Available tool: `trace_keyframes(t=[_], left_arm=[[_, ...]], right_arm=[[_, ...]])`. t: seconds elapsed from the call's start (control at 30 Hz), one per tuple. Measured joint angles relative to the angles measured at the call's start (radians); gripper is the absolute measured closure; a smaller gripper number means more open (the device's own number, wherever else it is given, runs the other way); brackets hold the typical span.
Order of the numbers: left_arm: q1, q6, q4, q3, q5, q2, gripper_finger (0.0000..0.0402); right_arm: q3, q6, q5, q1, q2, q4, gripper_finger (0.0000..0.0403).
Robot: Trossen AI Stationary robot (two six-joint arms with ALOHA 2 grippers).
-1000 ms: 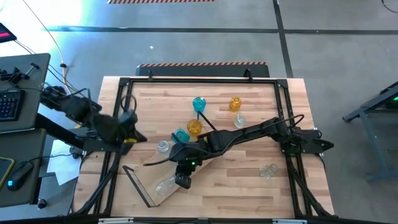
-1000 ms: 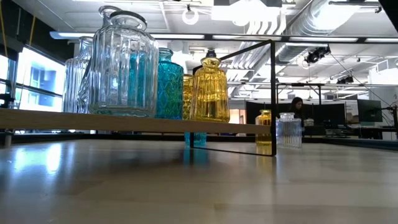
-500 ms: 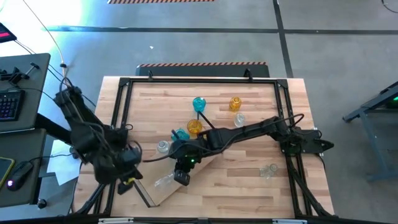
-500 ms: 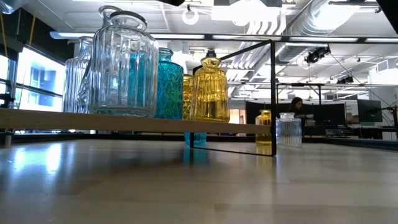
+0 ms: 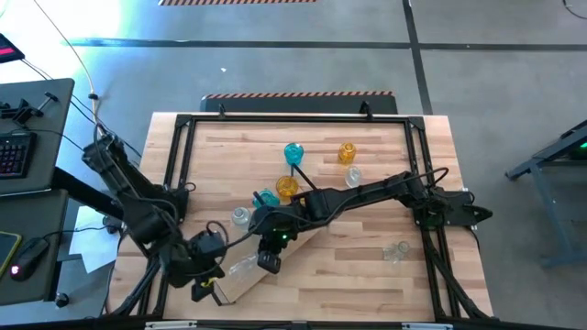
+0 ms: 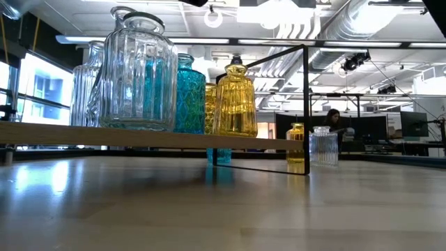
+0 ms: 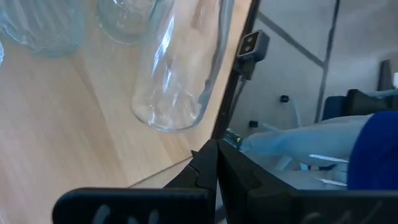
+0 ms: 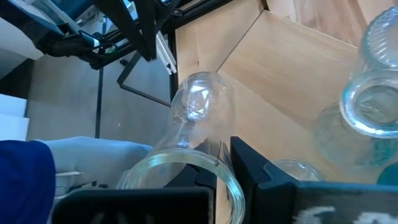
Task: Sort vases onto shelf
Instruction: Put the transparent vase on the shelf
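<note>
Task is partly complete. The right gripper (image 5: 267, 263) is clenched on the neck of a clear vase (image 5: 244, 268) lying tipped on the shelf (image 5: 275, 261), its base pointing away from the fingers. The left gripper (image 5: 204, 291), closed and empty, sits just beyond that base at the shelf's end. Several vases stand behind the right gripper; a stray clear vase (image 5: 396, 250) is well apart, unsorted.
</note>
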State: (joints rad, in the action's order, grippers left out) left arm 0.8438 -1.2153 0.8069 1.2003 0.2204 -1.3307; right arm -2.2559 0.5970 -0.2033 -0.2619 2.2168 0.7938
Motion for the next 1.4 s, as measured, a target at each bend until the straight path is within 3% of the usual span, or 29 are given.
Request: trace_keyframes(t=[0.4,1.1,1.4], left_arm=[[-0.046,0.065,0.003,0.000,-0.073,-0.095,0.0401],[-0.046,0.110,0.017,0.000,-0.043,-0.248,0.0401],[-0.051,0.110,0.016,0.000,-0.030,-0.252,0.0401]], right_arm=[[0.000,0.021,0.049,0.000,0.000,0.056,0.0400],[0.000,0.076,0.065,-0.022,0.030,0.048,0.0400],[0.019,0.076,0.064,-0.027,0.030,0.054,0.0400]])
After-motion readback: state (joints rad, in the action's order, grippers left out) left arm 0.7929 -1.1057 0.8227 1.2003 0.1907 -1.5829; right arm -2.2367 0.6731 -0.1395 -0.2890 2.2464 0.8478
